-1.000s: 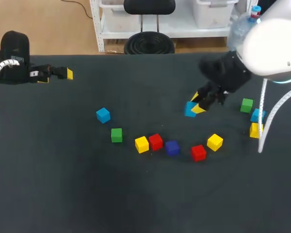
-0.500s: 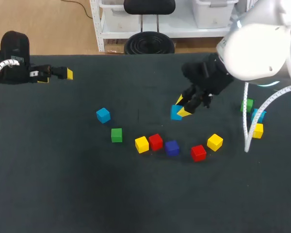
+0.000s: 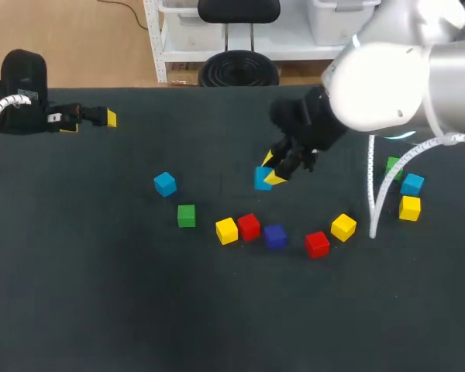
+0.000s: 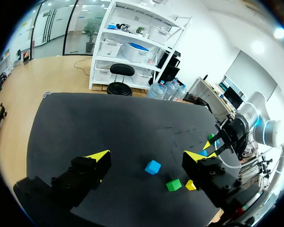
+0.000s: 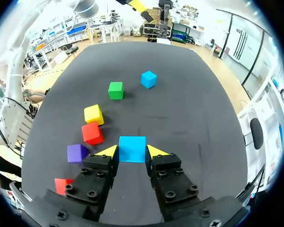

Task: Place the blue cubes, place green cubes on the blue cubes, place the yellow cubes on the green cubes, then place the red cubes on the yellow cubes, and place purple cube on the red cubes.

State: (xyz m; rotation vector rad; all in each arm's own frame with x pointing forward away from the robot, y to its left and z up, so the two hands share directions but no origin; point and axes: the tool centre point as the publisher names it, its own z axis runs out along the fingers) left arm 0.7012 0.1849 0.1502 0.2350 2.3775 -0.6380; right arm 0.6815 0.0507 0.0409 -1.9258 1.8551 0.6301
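Fingers (image 5: 106, 152) of right gripper (image 5: 132, 151) pinch blue cube (image 5: 132, 147); left gripper (image 4: 147, 155) spread wide.

head: fixed, above and behind, looking down on the whole tabletop (image 3: 101, 310) | left wrist: at the tabletop's far-left edge, looking across it past its fingers (image 4: 98, 156), all far off | right wrist: low over mid-tabletop, held blue cube (image 5: 132, 148) close ahead | shared by all: loose blue cube (image 3: 164, 184), green cube (image 3: 186, 215) beside it

Blue cubes (image 3: 164, 184) (image 3: 261, 178) (image 3: 411, 184): three
Green cubes (image 3: 186, 215) (image 3: 394, 165): two, one partly hidden
Yellow cubes (image 3: 226, 230) (image 3: 342, 227) (image 3: 409, 208): three
Red cubes (image 3: 249, 226) (image 3: 317, 243): two
Purple cubes (image 3: 275, 236): one
Cubes of all colours on the black table (image 3: 101, 302): eleven
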